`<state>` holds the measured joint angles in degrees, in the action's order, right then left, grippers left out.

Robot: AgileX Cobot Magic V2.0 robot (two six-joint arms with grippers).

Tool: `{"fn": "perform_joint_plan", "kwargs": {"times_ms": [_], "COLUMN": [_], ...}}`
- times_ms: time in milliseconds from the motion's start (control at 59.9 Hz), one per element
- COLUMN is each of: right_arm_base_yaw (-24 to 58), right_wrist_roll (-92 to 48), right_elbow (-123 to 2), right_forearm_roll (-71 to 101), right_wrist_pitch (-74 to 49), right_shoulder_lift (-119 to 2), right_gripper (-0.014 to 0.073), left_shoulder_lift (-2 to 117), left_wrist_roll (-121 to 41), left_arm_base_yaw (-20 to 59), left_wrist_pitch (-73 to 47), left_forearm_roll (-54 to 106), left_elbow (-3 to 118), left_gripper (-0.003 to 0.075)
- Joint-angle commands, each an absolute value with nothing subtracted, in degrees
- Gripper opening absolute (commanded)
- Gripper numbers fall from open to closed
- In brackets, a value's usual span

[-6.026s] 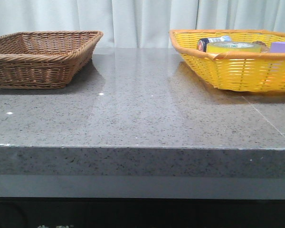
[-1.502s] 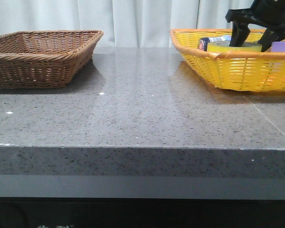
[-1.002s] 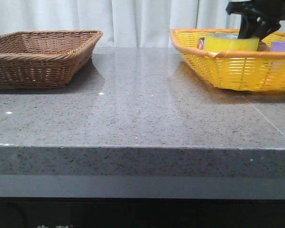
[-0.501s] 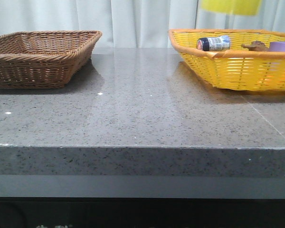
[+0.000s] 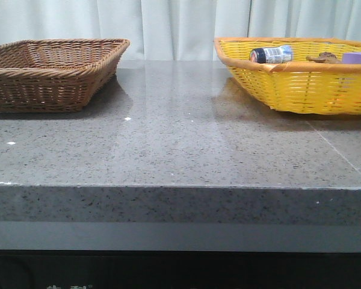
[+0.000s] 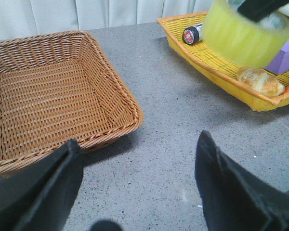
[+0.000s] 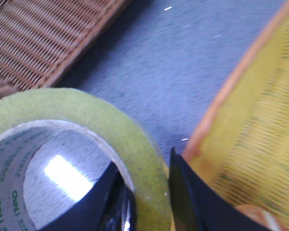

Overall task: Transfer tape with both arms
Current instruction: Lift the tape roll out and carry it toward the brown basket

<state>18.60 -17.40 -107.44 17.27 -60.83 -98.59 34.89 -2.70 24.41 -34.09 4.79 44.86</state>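
Pale curtains hang behind a speckled grey stone table (image 5: 186,138), which carries a brown wicker basket (image 5: 51,72) on the left and a yellow woven basket (image 5: 301,78) on the right. Neither arm shows in the front view. The left gripper (image 6: 135,187) hangs wide open near the brown basket. The right gripper (image 7: 149,202), mostly cut off, pinches the wall of the translucent yellow tape roll (image 7: 86,159), held in the air; green print on its white core is too blurred to read.

On the grey stone table (image 5: 180,144) we see a brown wicker basket (image 5: 51,72) left and a yellow basket (image 5: 301,81) right, holding a dark-capped bottle (image 5: 271,55), a purple block (image 5: 358,58) and a bread roll (image 6: 260,82).
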Motion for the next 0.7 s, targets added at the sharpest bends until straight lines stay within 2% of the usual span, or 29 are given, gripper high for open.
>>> {"fn": "perform_joint_plan", "kwargs": {"times_ms": [0,384,684], "right_arm_base_yaw": [21.2,27.73,28.02], "right_wrist_roll": [-18.96,-21.14,-26.92], "right_elbow": [-105.85,-94.88,-94.34], "right_forearm_roll": [19.15,19.09,19.04], "right_wrist_pitch": [-54.91,-44.86,-42.87], "right_shoulder_lift": [-95.28,-95.76,-100.83], "right_gripper": [0.017,0.017,0.017], "left_shoulder_lift": [35.24,35.24,35.24], "left_wrist_roll": [-2.48,-2.48,-2.48], "left_arm_base_yaw": [24.77,24.77,24.77], "left_wrist_pitch": [-29.7,-29.7,-29.7], "left_forearm_roll": [5.37,5.37,5.37], "left_elbow": [46.88,46.88,46.88], "left_gripper": [0.0492,0.0492,0.0492]}}
